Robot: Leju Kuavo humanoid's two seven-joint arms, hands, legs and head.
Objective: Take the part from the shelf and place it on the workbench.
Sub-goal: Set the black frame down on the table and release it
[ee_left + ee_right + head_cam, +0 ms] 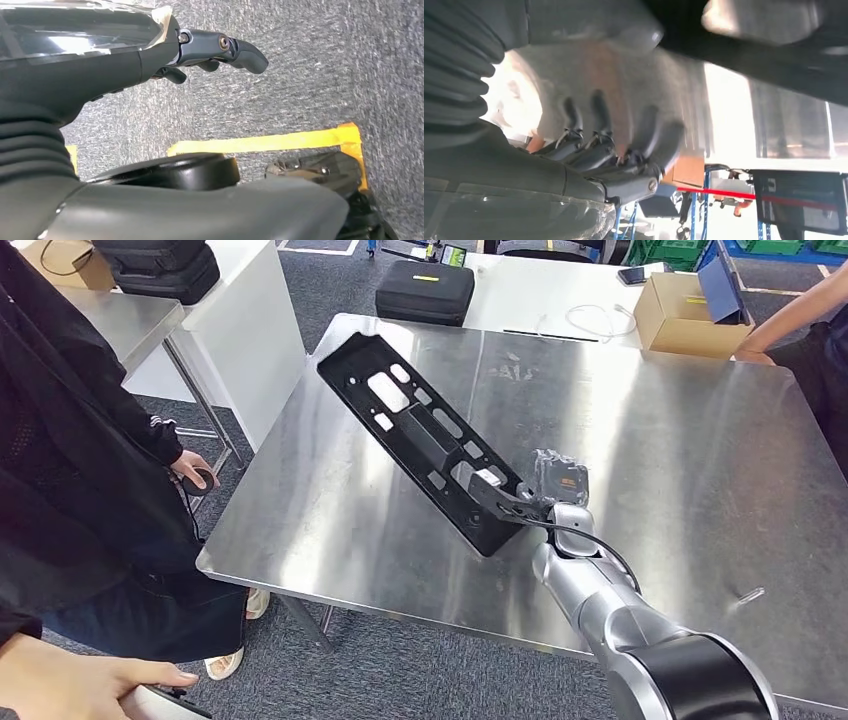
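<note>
My right hand (522,502) was open at one end of the black part (420,435) above the steel surface (650,440). My left hand (220,52) hung over carpet, fingers curled, holding nothing.

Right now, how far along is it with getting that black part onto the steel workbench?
Done: the black part is off the shelf and over the workbench. In hand: the right hand is open at its near end, the part angled across the steel top; whether it rests flat, I cannot tell. Left: draw the hand away. The left hand hangs over the carpet.
</note>
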